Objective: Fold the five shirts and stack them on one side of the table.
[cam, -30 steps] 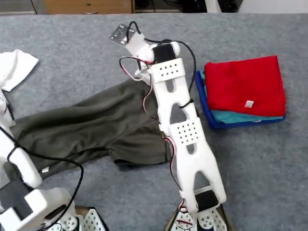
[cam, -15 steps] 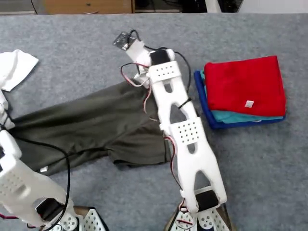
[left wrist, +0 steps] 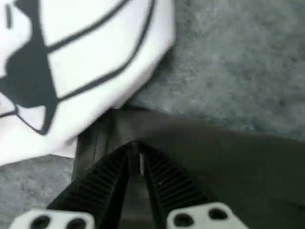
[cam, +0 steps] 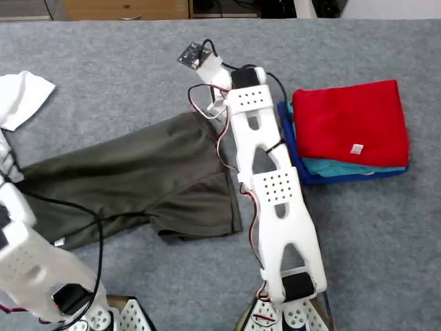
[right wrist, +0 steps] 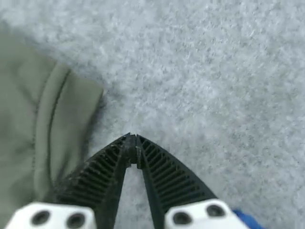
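grey felt table (cam: 103, 69) | wooden drawer (cam: 124, 8) behind | left tool (left wrist: 136, 151) closed over olive shirt (left wrist: 228, 152) | right tool (right wrist: 133, 143) closed

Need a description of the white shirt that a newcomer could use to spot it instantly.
Take the grey table, with the folded stack at its right side, and go to the opposite, left edge. The white shirt lies crumpled there, by the end of the spread olive shirt. It is the only white one, with black print, and it is not folded.
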Motion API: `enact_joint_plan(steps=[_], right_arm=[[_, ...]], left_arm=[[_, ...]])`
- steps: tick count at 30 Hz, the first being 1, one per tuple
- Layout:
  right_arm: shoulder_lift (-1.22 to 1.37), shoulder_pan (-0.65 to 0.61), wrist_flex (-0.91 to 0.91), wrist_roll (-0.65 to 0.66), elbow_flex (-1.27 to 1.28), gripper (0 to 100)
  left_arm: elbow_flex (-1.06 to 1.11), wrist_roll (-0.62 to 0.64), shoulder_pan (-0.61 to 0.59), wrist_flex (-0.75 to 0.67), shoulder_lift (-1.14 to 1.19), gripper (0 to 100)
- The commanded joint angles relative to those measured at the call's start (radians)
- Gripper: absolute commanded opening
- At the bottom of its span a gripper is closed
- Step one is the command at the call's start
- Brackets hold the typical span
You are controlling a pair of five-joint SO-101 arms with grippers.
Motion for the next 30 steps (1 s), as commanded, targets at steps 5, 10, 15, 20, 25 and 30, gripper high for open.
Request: enact_joint_plan(steps=[5, 10, 15, 20, 25, 30], right_arm=[[-0.194, -0.008, 0.290, 0.089, -0.150, 0.5], [-0.424, 0.021, 0.287, 0.091, 0.094, 0.5], [-0.763, -0.031, 0.278, 0.218, 0.585, 0.5], [-1.063, -0.076, 0.178, 0.338, 1.029, 0.6], [-1.328, -0.124, 0.098, 0.459, 1.460, 10.8], [-1.616, -0.214, 0.034, 0.496, 1.808, 16.8]], left_arm=[[0.262, -0.006, 0.091, 0.034, -0.518, 2], [0.559, -0.075, 0.054, -0.040, -0.708, 2], [0.750, -0.072, -0.044, -0.219, -0.774, 2], [0.868, -0.068, -0.092, -0.347, -0.751, 2], [0.961, -0.074, -0.095, -0.420, -0.733, 2], [0.973, -0.075, -0.097, -0.420, -0.742, 2]])
